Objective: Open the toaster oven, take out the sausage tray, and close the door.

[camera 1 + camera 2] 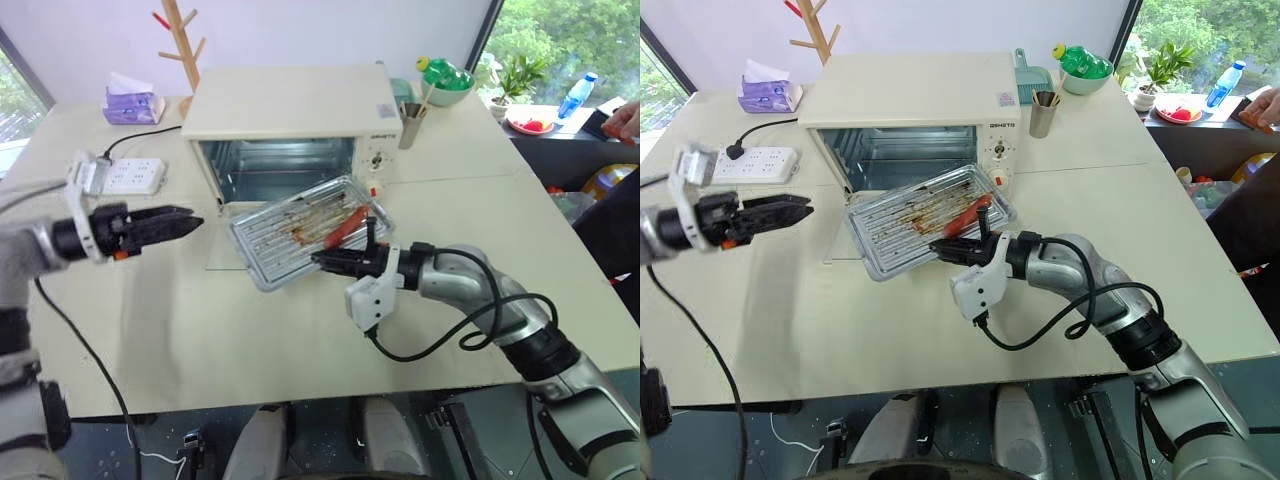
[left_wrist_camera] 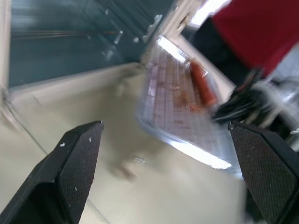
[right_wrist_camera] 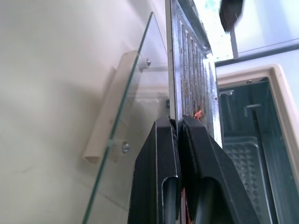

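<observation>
Pinched in my right claw (image 1: 330,262) by its near rim, the sausage tray (image 1: 290,232) hangs just outside the toaster oven (image 1: 290,125), above the lowered door (image 3: 122,135). Left claw (image 1: 185,222) stands spread. Next, probably: set tray on desk (image 1: 180,320), then lift door.

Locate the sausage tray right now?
In the left eye view the sausage tray is out of the toaster oven, held above the open door just in front of the oven mouth, its near rim pinched by the right gripper.
</observation>
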### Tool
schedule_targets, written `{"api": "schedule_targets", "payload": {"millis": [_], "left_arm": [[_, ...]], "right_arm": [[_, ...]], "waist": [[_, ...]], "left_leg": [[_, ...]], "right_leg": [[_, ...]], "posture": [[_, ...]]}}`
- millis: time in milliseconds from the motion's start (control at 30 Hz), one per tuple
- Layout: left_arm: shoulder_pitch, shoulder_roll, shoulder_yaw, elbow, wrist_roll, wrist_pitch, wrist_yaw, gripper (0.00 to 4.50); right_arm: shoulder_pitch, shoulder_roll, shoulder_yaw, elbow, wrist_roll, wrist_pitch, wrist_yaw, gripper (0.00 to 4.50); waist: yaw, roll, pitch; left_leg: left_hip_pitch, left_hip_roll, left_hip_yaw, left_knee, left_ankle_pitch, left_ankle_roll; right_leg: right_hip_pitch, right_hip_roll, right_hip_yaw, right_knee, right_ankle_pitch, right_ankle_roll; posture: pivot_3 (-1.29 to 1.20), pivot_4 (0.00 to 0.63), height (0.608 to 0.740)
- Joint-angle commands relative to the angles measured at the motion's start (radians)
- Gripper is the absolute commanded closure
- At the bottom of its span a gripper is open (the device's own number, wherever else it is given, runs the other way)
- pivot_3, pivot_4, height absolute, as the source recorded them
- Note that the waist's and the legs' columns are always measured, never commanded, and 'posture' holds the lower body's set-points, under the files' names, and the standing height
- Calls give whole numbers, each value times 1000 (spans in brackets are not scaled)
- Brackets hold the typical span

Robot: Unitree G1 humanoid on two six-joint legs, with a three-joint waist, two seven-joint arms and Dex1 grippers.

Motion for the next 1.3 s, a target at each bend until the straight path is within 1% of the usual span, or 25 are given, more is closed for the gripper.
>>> {"api": "schedule_targets", "payload": {"millis": [33, 100, 233, 367, 567, 633, 700, 800, 900, 967, 1033, 1067, 1100, 1133, 1300], "left_arm": [[49, -102, 160, -161, -139, 221, 148, 0], [82, -192, 215, -243, -183, 305, 229, 0], [123, -322, 243, -299, -321, 328, 406, 0], [112, -415, 242, -271, -452, 328, 577, 0], [58, -527, 270, -151, -642, 325, 854, 0], [62, -543, 253, -112, -739, 296, 954, 0], [85, -539, 212, -86, -860, 241, 1057, 0], [140, -515, 114, -81, -1043, 134, 1199, 0], [195, -473, 6, -107, -1204, 20, 1301, 0], [215, -457, -40, -125, -1253, -36, 1327, 0], [224, -453, -67, -138, -1259, -72, 1326, 0], [228, -452, -76, -143, -1259, -86, 1325, 536], [232, -449, -83, -146, -1259, -99, 1323, 806], [236, -447, -88, -150, -1259, -108, 1322, 1209], [247, -440, -88, -141, -1259, -145, 1331, 3889]], "right_arm": [[-11, 2, -27, -43, 38, -34, 9, 4473], [-13, 6, -24, -40, 44, -42, 17, 4473], [-22, 14, -23, -32, 55, -56, 27, 4473], [-29, 19, -19, -30, 68, -65, 44, 4473], [-30, 27, -20, -29, 71, -73, 61, 4473], [-27, 28, -22, -32, 71, -74, 63, 4473], [-22, 27, -25, -36, 71, -76, 66, 4473], [-18, 24, -29, -39, 71, -78, 68, 4473], [-14, 22, -32, -40, 68, -79, 69, 4473], [-13, 21, -33, -41, 66, -77, 68, 4473], [-14, 22, -34, -40, 63, -77, 66, 4473], [-15, 21, -34, -38, 62, -77, 66, 4500], [-16, 21, -35, -36, 60, -78, 65, 4500], [-16, 20, -36, -34, 59, -79, 65, 4500], [-16, 17, -43, -29, 53, -82, 63, 4500]], "waist": [[3, 0, 0], [5, -1, 0], [5, -1, 0], [6, -2, 0], [21, -2, -1], [23, -2, -1], [25, -2, -1], [26, -2, -1], [28, -2, -1], [29, -2, -1], [30, -2, -1], [30, -2, -1], [30, -2, -1], [30, -2, -1], [30, -2, -1]], "left_leg": [[1, 0, 0, 0, 0, 0], [5, 0, 0, -1, 0, 0], [9, 0, 1, -2, 0, 0], [10, 0, 2, -2, 0, -1], [10, 0, 2, -2, 0, -1], [10, -1, 3, -2, 0, -1], [10, -1, 3, -2, 0, -1], [10, -1, 3, -2, -1, -1], [10, -1, 3, -2, -1, -1], [10, -1, 3, -2, -1, -1], [10, -1, 3, -2, -1, -1], [10, -1, 4, -2, -1, -1], [10, -1, 4, -2, -1, -1], [10, -1, 4, -2, -1, -1], [10, -1, 4, -2, -1, -1]], "right_leg": [[1, 0, 0, 0, 0, 0], [5, 0, 0, -1, 0, 0], [8, -1, 1, -2, 0, 0], [9, -1, 2, -2, 0, 0], [9, -1, 2, -2, 0, 0], [9, -1, 3, -2, 0, 0], [9, -2, 3, -2, 0, 0], [9, -2, 3, -2, 0, 0], [9, -2, 5, -2, 0, 0], [9, -2, 5, -2, 0, 0], [9, -2, 6, -2, 0, 0], [9, -2, 6, -3, 0, 0], [9, -2, 6, -3, 0, 0], [9, -2, 6, -3, 0, 0], [9, -2, 6, -3, 0, -1]], "posture": [[0, 150, 740], [0, 150, 740], [0, 150, 740], [0, 150, 740], [0, 150, 740], [0, 150, 740], [0, 150, 740], [0, 150, 740], [0, 150, 740], [0, 150, 740], [0, 150, 740], [0, 150, 740], [0, 150, 740], [0, 150, 740], [0, 150, 740]]}}
